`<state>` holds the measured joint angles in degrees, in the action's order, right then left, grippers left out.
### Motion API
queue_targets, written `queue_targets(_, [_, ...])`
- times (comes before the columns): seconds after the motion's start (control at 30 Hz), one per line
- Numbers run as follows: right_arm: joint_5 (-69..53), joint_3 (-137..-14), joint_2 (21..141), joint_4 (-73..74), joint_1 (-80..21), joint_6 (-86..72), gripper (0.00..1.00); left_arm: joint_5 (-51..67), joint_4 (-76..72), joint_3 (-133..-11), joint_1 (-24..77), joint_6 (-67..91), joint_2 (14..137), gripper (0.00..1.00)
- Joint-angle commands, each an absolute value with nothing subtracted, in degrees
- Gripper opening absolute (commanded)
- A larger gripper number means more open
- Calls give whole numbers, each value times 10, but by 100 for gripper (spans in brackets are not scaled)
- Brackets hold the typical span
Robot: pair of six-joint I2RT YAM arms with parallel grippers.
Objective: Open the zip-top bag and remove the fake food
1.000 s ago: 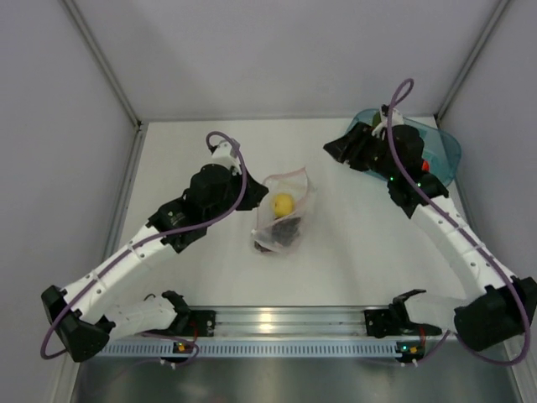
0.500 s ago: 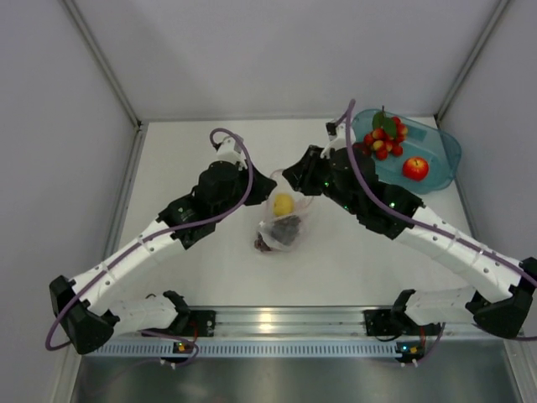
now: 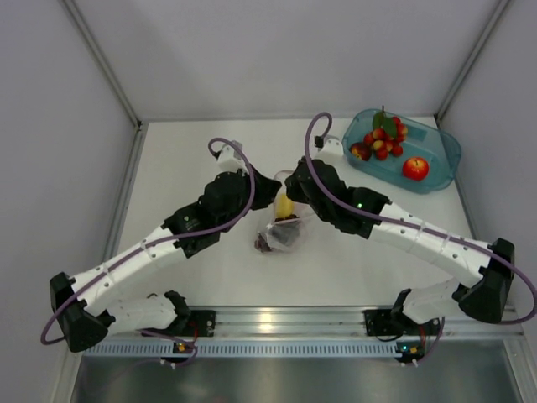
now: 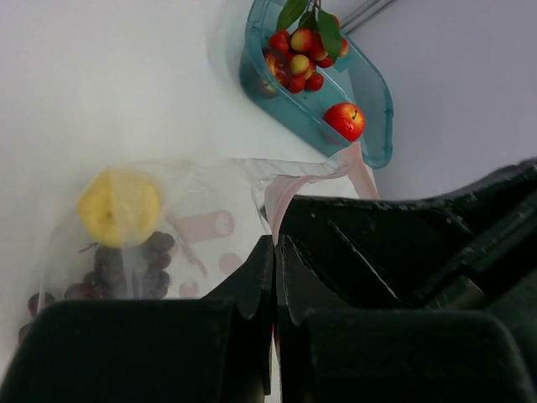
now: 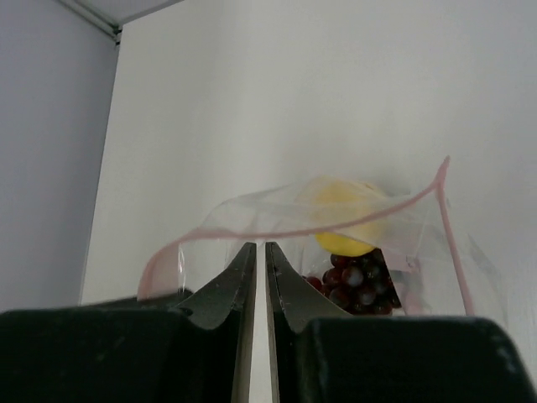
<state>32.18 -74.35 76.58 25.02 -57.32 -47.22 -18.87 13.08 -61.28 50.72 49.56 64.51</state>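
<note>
The zip-top bag point(image 3: 280, 232) lies mid-table, its mouth lifted. It holds the yellow lemon point(image 3: 285, 206) and the dark grape bunch point(image 3: 284, 237). My left gripper point(image 3: 267, 190) is shut on the bag's pink-strip rim point(image 4: 284, 189). In the left wrist view the lemon point(image 4: 120, 206) and the grapes point(image 4: 127, 274) show through the film. My right gripper point(image 3: 293, 190) is shut to a narrow slit, with nothing visibly in it. Its tips point(image 5: 256, 248) sit just below the other rim point(image 5: 336, 217) of the open mouth. The lemon point(image 5: 346, 220) and the grapes point(image 5: 357, 281) lie beyond.
The teal tub point(image 3: 445, 151) stands at the back right and holds the red apple point(image 3: 414, 168) and the berries with leaves point(image 3: 382, 139). It also shows in the left wrist view point(image 4: 373, 101). The two grippers are close together over the bag. Grey walls enclose the table.
My right arm has swung from over the tub leftwards to the bag's mouth. My left gripper has kept its hold on the rim and shifted slightly right. The bag is more bunched.
</note>
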Motion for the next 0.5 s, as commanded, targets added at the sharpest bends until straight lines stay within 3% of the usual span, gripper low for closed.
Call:
queue_targets(0.0, [384,-777,790,238,-582,-502,9,-251,69,-590,541,516,614,0])
queue_targets(0.27, [389,-780,848,220,-583,-541,5,-288,48,-570,577,525,587,0])
queue_targets(0.47, [404,-659,823,115,-599,-555,4,-342,48,-555,578,513,565,0])
